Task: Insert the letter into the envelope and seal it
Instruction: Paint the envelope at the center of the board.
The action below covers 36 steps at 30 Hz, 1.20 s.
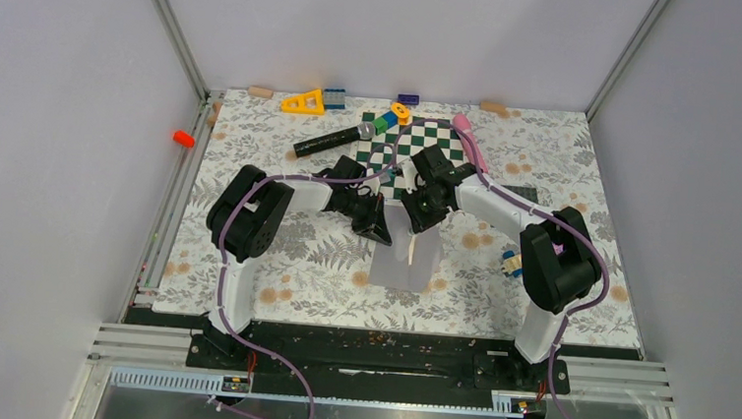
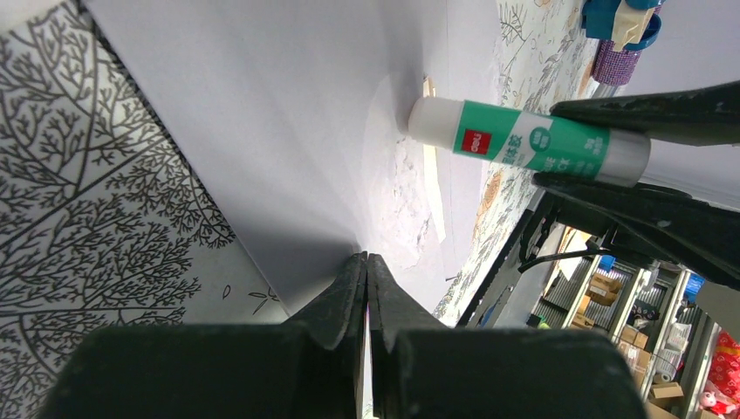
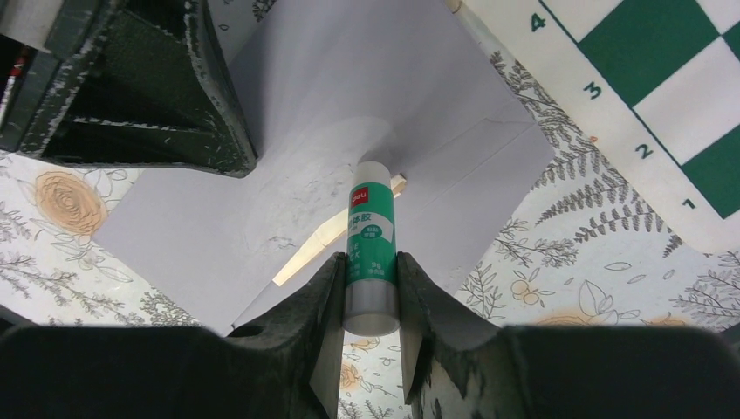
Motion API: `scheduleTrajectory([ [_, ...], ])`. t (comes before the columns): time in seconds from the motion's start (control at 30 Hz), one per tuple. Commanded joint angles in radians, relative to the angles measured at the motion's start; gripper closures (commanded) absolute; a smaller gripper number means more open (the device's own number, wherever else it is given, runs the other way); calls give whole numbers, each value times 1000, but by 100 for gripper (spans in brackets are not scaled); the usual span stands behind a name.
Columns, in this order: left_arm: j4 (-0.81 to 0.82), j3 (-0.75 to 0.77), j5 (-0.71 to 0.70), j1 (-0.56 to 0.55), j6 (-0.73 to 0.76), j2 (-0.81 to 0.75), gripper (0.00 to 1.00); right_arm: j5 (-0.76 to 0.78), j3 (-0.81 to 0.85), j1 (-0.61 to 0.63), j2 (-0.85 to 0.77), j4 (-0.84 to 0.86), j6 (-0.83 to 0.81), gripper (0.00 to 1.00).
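The light grey envelope (image 1: 405, 263) lies on the floral mat in front of the arms, its flap (image 2: 262, 113) open flat. A cream strip of the letter (image 3: 336, 234) shows at the envelope's mouth. My left gripper (image 2: 366, 259) is shut and holds the envelope down. My right gripper (image 3: 371, 264) is shut on a green and white glue stick (image 3: 370, 229). The white tip of the stick touches the inside of the flap (image 3: 305, 105). The stick also shows in the left wrist view (image 2: 524, 140), held by the right gripper's fingers (image 2: 663, 109).
A green and white chessboard (image 1: 431, 140) lies behind the grippers. At the back are a black cylinder (image 1: 332, 140), a yellow triangle (image 1: 304, 101), blue bricks (image 1: 408, 99) and a pink object (image 1: 471, 138). A small orange piece (image 1: 184, 138) lies at the left wall.
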Motion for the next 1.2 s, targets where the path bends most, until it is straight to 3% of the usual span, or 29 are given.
scheduleTrajectory([
  [0.0,0,-14,-142,-5,37,29,100,-87,2,4,-24,21,-12,100],
  [0.57,2,-14,-151,-6,31,27,100,-206,-19,35,-25,-93,-84,100],
  [1.17,5,-15,-149,-6,26,23,100,-225,-16,40,-35,-32,-28,100],
])
